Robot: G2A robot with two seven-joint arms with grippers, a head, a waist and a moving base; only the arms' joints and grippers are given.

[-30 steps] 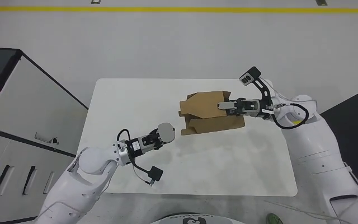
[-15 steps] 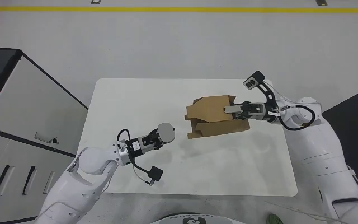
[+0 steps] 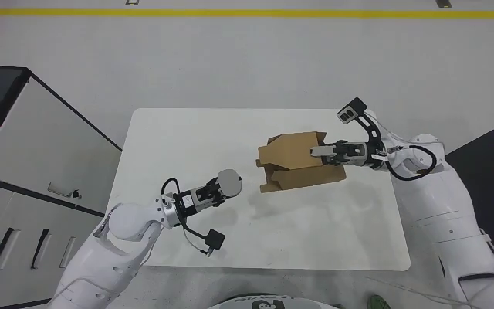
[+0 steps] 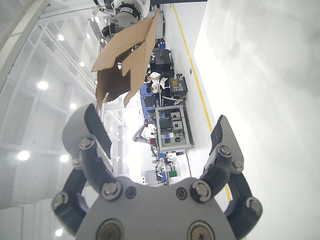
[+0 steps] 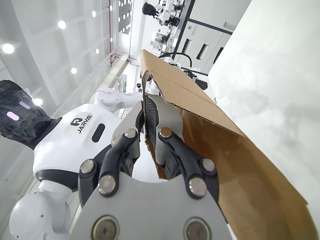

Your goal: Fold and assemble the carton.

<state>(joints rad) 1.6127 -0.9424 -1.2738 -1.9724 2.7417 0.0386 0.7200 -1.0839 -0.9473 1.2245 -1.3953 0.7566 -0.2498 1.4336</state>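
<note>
A brown cardboard carton (image 3: 299, 161), partly unfolded with loose flaps, hangs over the right half of the white table (image 3: 193, 131). My right gripper (image 3: 316, 151) is shut on the carton's upper edge; the right wrist view shows its fingers (image 5: 162, 116) clamped on a cardboard flap (image 5: 200, 116). My left gripper (image 3: 228, 183) stays over the table's middle, to the left of the carton and apart from it. In the left wrist view that gripper (image 4: 160, 131) is open and holds nothing, with the carton (image 4: 125, 66) farther off.
The table's near edge (image 3: 270, 268) runs in front of both arms. A grey cabinet (image 3: 46, 147) stands to the left of the table. A yellow floor line (image 3: 247, 13) runs behind it.
My right gripper has carried the carton a little to the right and turned it slightly. The left arm has stayed where it was.
</note>
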